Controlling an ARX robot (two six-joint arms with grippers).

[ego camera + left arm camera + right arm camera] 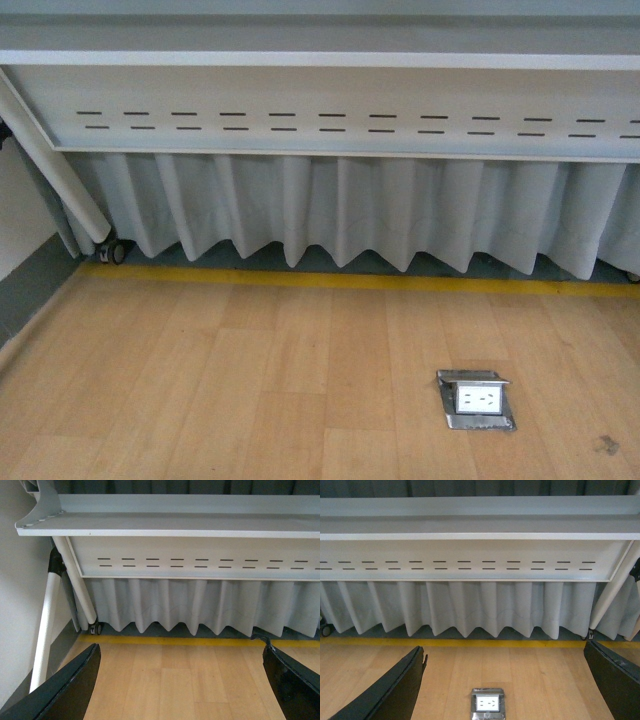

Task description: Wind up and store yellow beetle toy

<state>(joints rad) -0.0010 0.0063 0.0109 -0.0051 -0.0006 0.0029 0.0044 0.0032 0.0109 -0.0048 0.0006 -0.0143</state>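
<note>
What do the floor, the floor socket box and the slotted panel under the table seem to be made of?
Floor: pale wood or wood-look laminate, with plank seams and a soft sheen. Floor socket box: brushed metal frame, judging by its silvery glare, around a white, probably plastic, outlet face. Slotted panel: likely painted sheet metal, smooth matte white with neatly punched slots, though the material is uncertain.

Nothing here could be read. The white table panel (330, 110) carried only two rows of short dark slots, no letters or numbers. The metal floor socket box (476, 400), at about five o'clock on the wooden floor (200, 380), showed plain outlet holes with no marking I could make out. The yellow floor stripe (330, 281) was bare.
</note>
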